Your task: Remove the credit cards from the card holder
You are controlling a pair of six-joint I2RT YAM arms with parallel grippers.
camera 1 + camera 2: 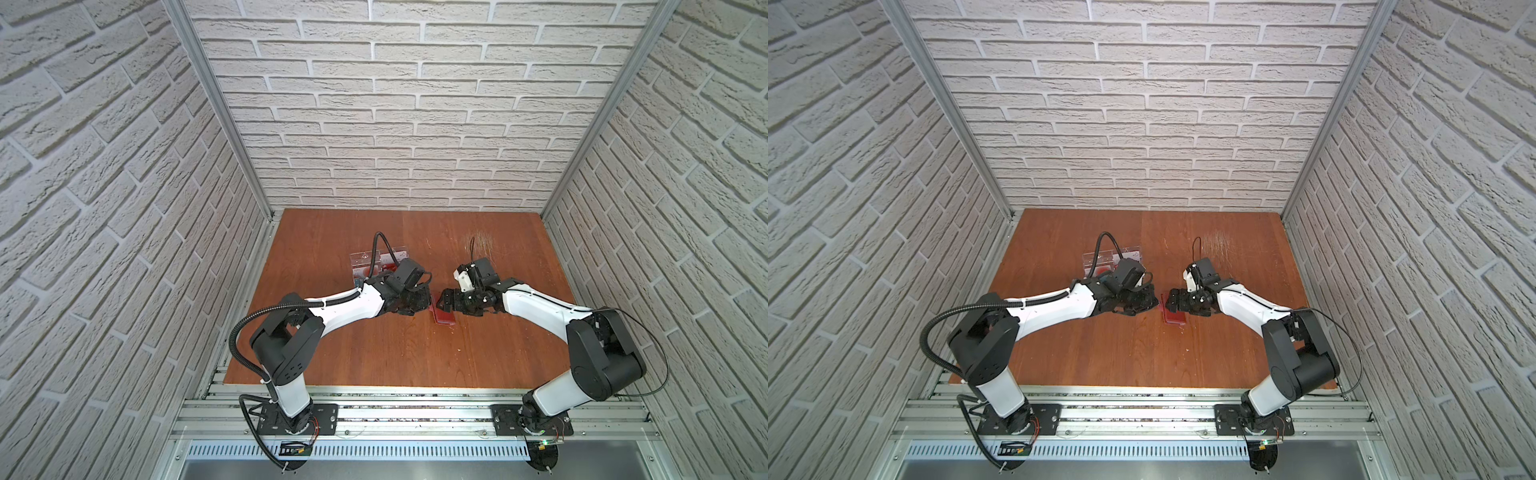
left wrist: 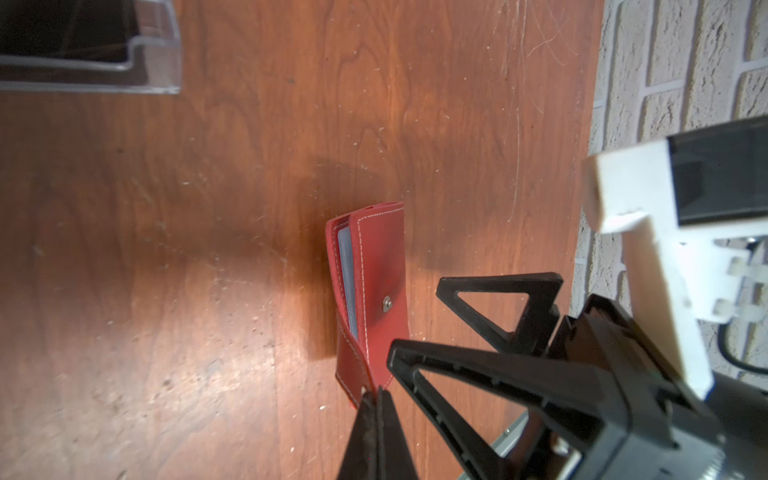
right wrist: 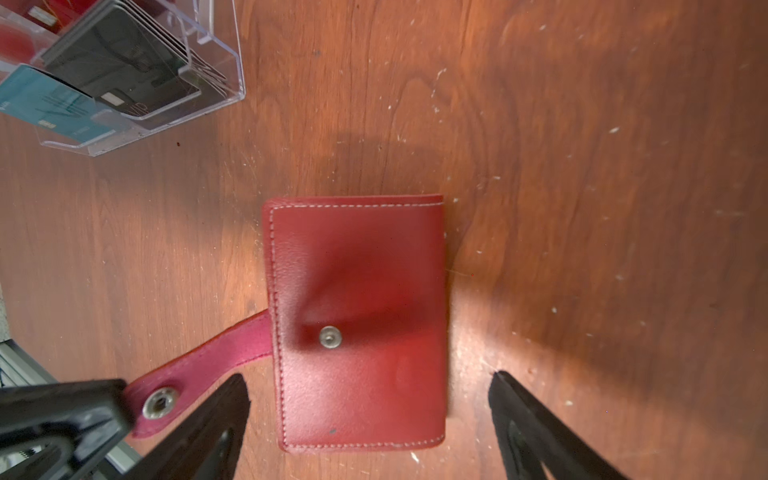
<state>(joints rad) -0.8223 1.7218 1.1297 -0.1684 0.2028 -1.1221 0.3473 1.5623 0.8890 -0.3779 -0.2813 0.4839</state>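
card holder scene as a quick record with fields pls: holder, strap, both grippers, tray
card holder: red, flat on the table, cover slightly ajar
strap: unsnapped, stretched out to the side
sleeves: greyish edge shows in the gap; cannot tell if cards are inside
left gripper: jaws shut on the strap's end
right gripper: jaws open, one on either side of the holder
tray: clear, apart from the holder, holding dark cards and a teal card

Largely covered in both top views: red stitched leather card holder (image 1: 444, 319) (image 1: 1174, 319). Cut off by wrist-view edges: clear acrylic compartment tray (image 3: 226, 58).
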